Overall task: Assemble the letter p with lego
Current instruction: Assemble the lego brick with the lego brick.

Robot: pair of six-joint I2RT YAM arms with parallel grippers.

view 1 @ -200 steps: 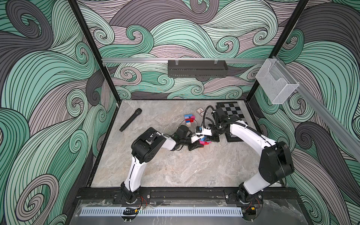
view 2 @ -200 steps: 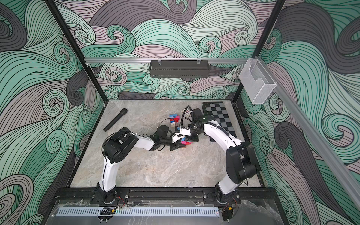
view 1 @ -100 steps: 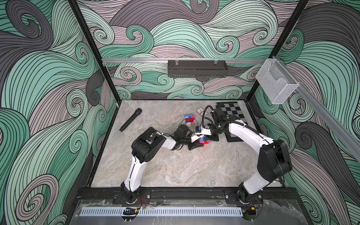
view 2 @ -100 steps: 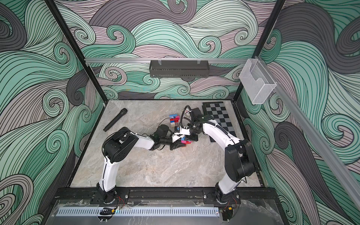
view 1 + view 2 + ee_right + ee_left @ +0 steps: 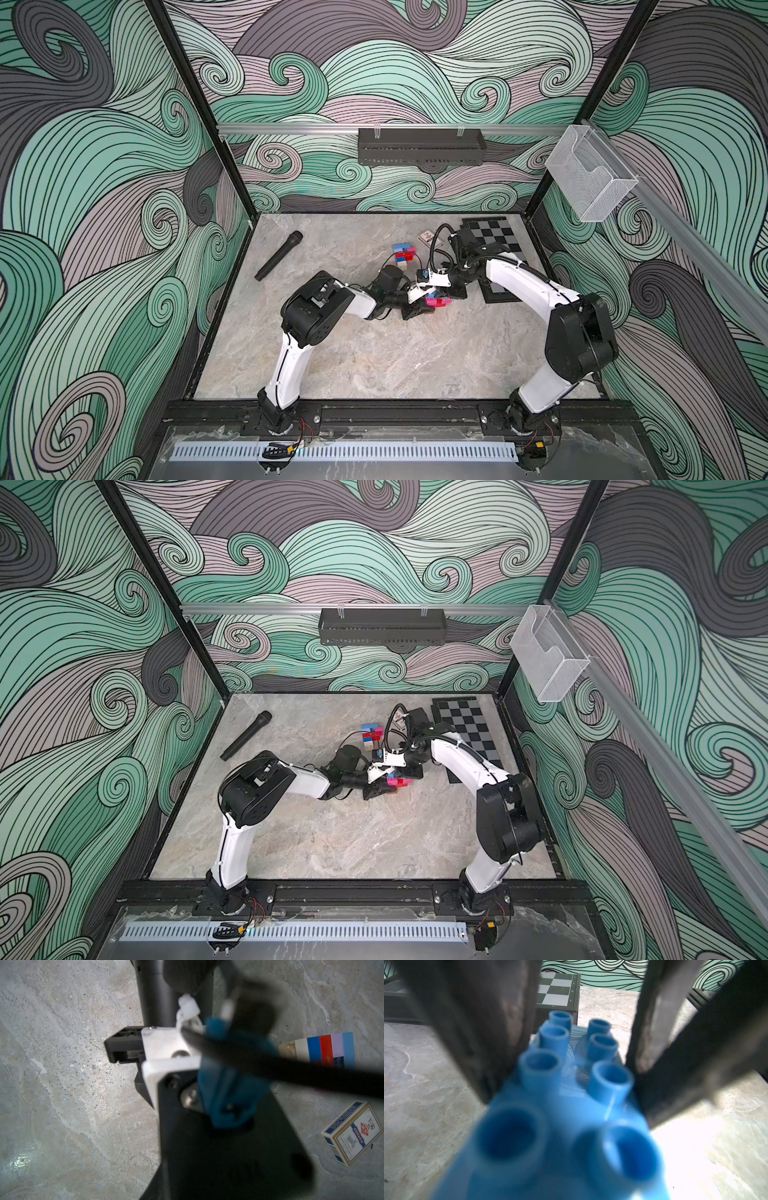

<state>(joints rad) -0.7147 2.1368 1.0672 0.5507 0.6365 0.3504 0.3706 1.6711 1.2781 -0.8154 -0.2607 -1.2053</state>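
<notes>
Both grippers meet at the table's middle on a small lego assembly [image 5: 436, 300] of pink, red and blue bricks, held just above the marble. My left gripper [image 5: 417, 309] grips the near end of its long blue brick [image 5: 571, 1088], which fills the left wrist view, studs facing the camera. The right gripper [image 5: 443, 295] comes from the other side. Its dark fingers [image 5: 483, 1022] press on both long sides of that brick. In the right wrist view the blue brick [image 5: 228, 1084] is a blur behind a dark finger. A second lego stack [image 5: 404, 253] lies behind.
A black microphone [image 5: 278, 255] lies at the back left. A chessboard [image 5: 494, 237] sits at the back right under the right arm. A boxed card deck [image 5: 353, 1132] lies near the lego stack [image 5: 324, 1049]. A black shelf [image 5: 419, 146] hangs on the back wall.
The right arm's elbow has drifted slightly to the left. Both grips and the assembly stay as they were.
</notes>
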